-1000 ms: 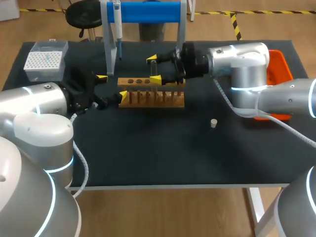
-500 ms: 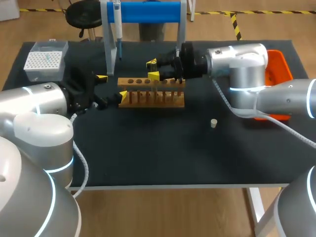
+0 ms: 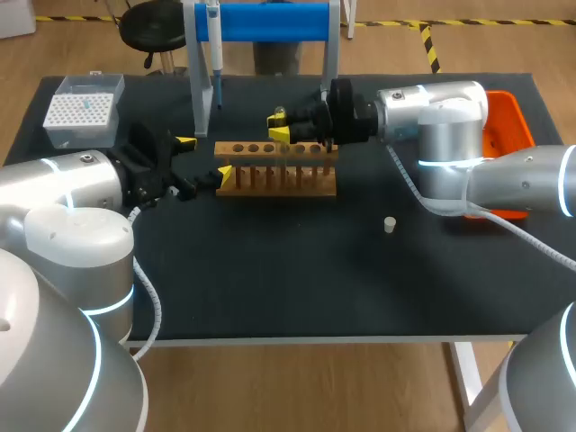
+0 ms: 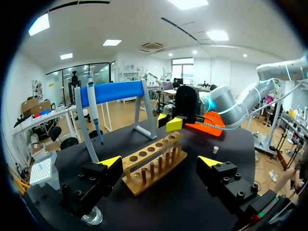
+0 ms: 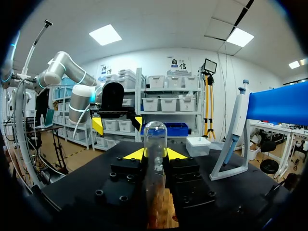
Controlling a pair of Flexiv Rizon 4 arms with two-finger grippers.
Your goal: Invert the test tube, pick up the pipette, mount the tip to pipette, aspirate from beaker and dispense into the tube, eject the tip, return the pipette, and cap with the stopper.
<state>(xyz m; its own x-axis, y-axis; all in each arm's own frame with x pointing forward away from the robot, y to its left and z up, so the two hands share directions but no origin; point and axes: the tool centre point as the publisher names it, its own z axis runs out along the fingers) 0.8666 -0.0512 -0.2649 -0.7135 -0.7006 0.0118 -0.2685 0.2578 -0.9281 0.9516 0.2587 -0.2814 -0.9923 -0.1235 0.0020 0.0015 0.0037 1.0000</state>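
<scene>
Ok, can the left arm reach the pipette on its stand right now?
Probably yes: the left claw is open and empty beside the rack, the pipette hangs just beyond it, nothing between. The right claw holds the test tube further along the rack.

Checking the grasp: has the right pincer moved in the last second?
Yes: right pincer narrowed onto the test tube, staying above the wooden rack.

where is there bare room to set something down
Bare: the table's near half, from the rack forward, save the stopper. Crowded: the far strip around the rack: left gripper, right gripper with test tube, pipette stand, tip box.
</scene>
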